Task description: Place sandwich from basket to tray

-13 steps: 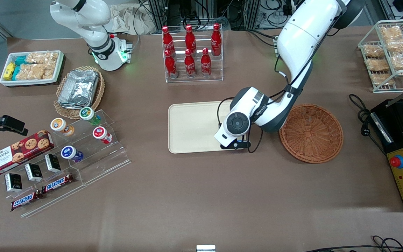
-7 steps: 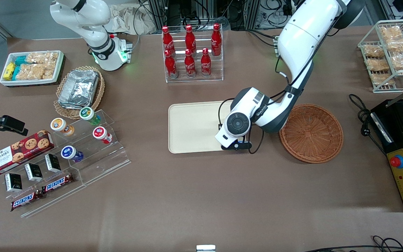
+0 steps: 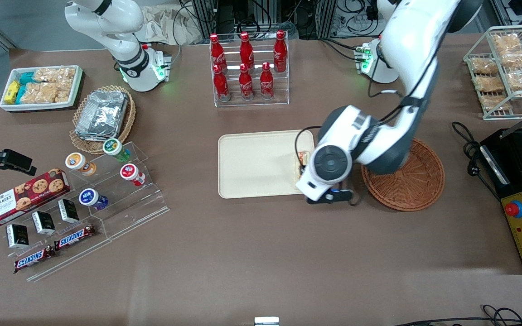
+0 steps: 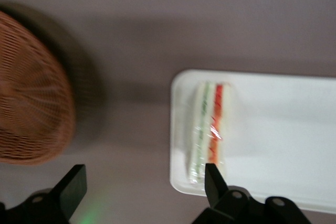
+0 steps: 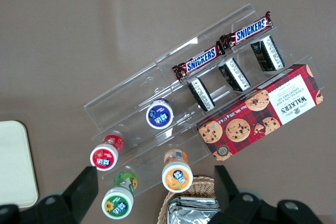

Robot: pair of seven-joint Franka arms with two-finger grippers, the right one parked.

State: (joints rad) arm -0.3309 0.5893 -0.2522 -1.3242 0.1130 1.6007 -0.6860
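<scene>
White gripper (image 4: 144, 187) has lifted off sandwich (image 4: 208, 127).

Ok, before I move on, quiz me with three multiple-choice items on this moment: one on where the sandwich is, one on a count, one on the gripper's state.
1. Where does the sandwich lie?
A. In the basket
B. On the tray, at its end nearest the basket
C. On the bare table

2. How many red bottles stand in the clear rack?
A. Four
B. Six
C. Eight

3. What is the state of the gripper?
A. Open, holding nothing
B. Shut on the sandwich
C. Shut on the basket rim

Answers:
1. B: the wrist view shows the sandwich inside the rim of the tray, with the basket apart from it and nothing visible in it.
2. B: the front view shows two rows of three red bottles.
3. A: the fingers stand wide apart above the table, between tray and basket, with the sandwich lying free.
</scene>
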